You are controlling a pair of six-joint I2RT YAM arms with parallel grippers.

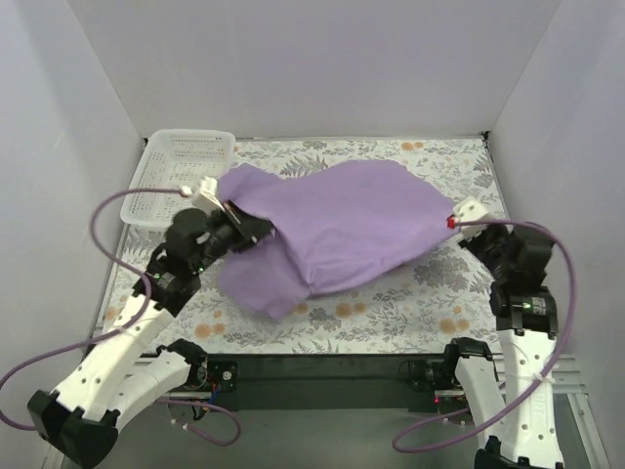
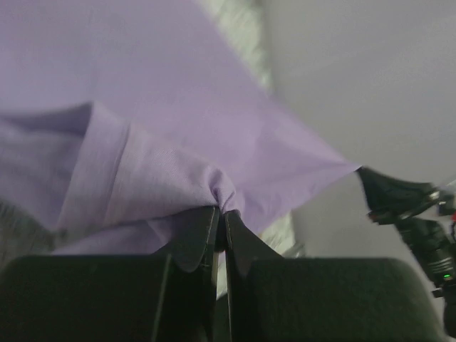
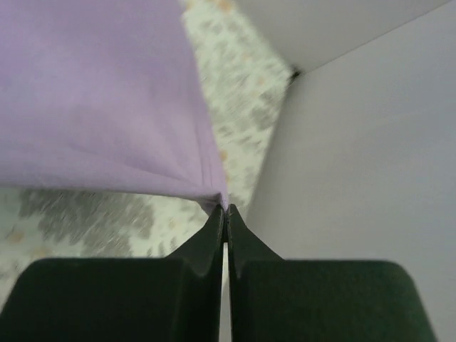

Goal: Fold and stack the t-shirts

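A purple t-shirt (image 1: 342, 225) hangs stretched between my two grippers above the floral table, its lower part drooping toward the front left. My left gripper (image 1: 232, 213) is shut on its left corner; in the left wrist view the fingers (image 2: 221, 222) pinch a bunched fold of purple cloth (image 2: 157, 128). My right gripper (image 1: 452, 221) is shut on the right corner; in the right wrist view the fingertips (image 3: 226, 211) pinch the hem corner of the shirt (image 3: 100, 92). No other t-shirt shows.
A white mesh basket (image 1: 181, 174) stands at the back left of the floral tablecloth (image 1: 410, 303). White walls enclose the table at the back and both sides; the right wall (image 3: 370, 142) is close to my right gripper.
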